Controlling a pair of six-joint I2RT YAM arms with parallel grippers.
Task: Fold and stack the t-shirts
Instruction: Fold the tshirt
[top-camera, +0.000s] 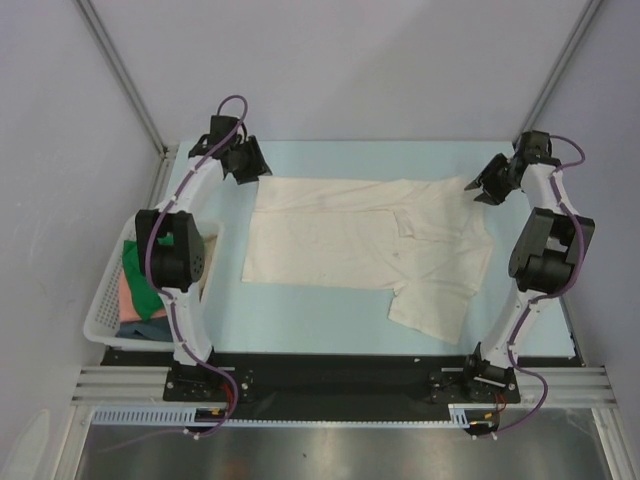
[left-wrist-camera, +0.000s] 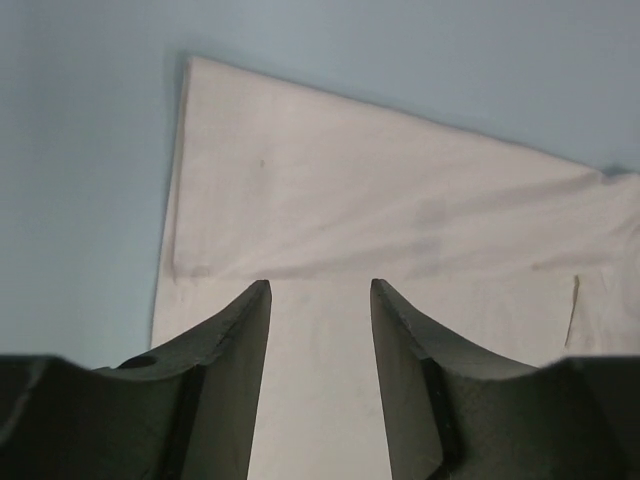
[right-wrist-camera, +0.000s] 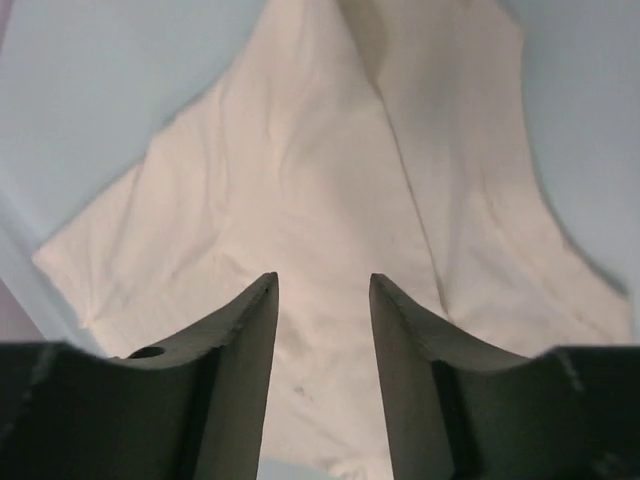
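1 cream t-shirt, part-folded, flat on pale-blue worktop. Left jaws, right jaws: spread, empty, above its far corners. 1 basket, left: coloured t-shirts.

The t-shirt is matt cloth, the table smooth, perhaps laminate, the basket plastic.
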